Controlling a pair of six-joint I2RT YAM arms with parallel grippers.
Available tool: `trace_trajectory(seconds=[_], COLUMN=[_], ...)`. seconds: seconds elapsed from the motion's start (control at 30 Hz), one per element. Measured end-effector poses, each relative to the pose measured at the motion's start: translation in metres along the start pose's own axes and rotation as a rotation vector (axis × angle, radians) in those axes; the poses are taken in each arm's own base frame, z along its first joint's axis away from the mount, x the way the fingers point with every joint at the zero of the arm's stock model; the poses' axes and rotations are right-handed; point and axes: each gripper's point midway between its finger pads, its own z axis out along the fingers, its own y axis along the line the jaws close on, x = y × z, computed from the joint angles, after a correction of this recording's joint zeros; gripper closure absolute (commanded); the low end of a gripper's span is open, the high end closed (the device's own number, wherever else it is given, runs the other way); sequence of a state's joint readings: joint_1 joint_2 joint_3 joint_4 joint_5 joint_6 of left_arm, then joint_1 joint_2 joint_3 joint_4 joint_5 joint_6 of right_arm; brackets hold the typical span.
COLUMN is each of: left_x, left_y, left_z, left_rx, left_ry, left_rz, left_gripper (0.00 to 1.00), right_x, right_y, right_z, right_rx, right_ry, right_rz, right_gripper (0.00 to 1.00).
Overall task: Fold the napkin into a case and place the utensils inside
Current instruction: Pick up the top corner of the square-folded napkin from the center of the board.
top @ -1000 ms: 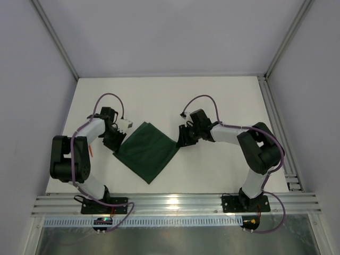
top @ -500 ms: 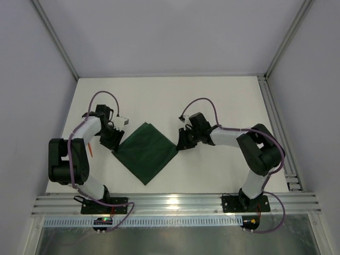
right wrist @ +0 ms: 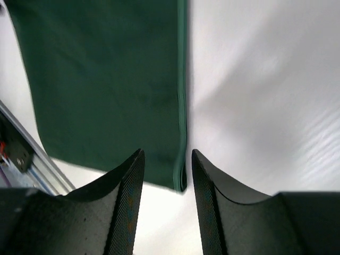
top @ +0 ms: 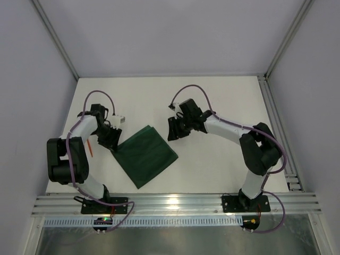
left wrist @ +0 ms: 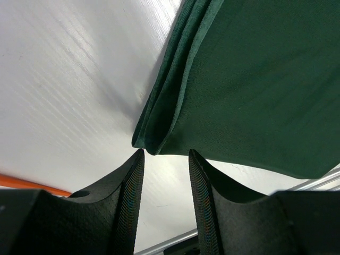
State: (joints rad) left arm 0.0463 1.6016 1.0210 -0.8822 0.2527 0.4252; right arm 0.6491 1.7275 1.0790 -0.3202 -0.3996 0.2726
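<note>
Napkin count: one napkin [top: 146, 155], dark green, folded into a flat diamond of stacked layers; it lies on the white table [top: 228, 106] toward 7 o'clock from the table's middle.
Utensil count: just one orange utensil [top: 91, 148] in sight, a thin sliver at the napkin's 9 o'clock, partly behind the left arm. I can't tell which piece it is.
Inside the cloth: the utensil is out on the bare table, apart from the napkin, not tucked in.
Layers: the left wrist view gives a close look at several cloth edges stacked at the folded corner.
Left gripper [top: 110, 142]: down at the napkin's 10 o'clock corner. Its fingers [left wrist: 130, 191] are spread, the corner sits right at the tips, and nothing is pinched between them.
Right gripper [top: 172, 134]: at the napkin's 1 o'clock, near it. Its fingers [right wrist: 127, 191] are parted and empty. Its wrist view is blurred, with the napkin's edge and a corner showing through the gap.
</note>
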Motion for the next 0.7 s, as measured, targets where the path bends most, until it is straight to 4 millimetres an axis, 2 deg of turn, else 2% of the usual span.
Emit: trace_trajectory(seconds=[0.13, 0.27, 0.37, 0.53, 0.7], left_x=[0.0, -0.004, -0.007, -0.007, 0.003], left_y=[0.002, 0.002, 0.002, 0.003, 0.003], left_z=[-0.001, -0.001, -0.001, 0.0, 0.006], left_rx=[0.014, 0.028, 0.034, 0.033, 0.035], left_ry=[-0.012, -0.025, -0.031, -0.028, -0.008], left_rz=[-0.021, -0.029, -0.032, -0.036, -0.043], left_gripper=[0.59, 0.62, 0.7, 0.9, 0.96], right_x=[-0.088, -0.132, -0.144, -0.132, -0.132], right_y=[0.013, 0.01, -0.001, -0.021, -0.012], right_z=[0.006, 0.031, 0.059, 0.101, 0.107], right_rx=[-0.003, 0.013, 0.029, 0.047, 0.02], right_ry=[-0.133, -0.174, -0.156, -0.079, -0.073], right_rz=[-0.078, -0.095, -0.084, -0.045, -0.039], right_gripper=[0.59, 0.64, 0.67, 0.69, 0.72])
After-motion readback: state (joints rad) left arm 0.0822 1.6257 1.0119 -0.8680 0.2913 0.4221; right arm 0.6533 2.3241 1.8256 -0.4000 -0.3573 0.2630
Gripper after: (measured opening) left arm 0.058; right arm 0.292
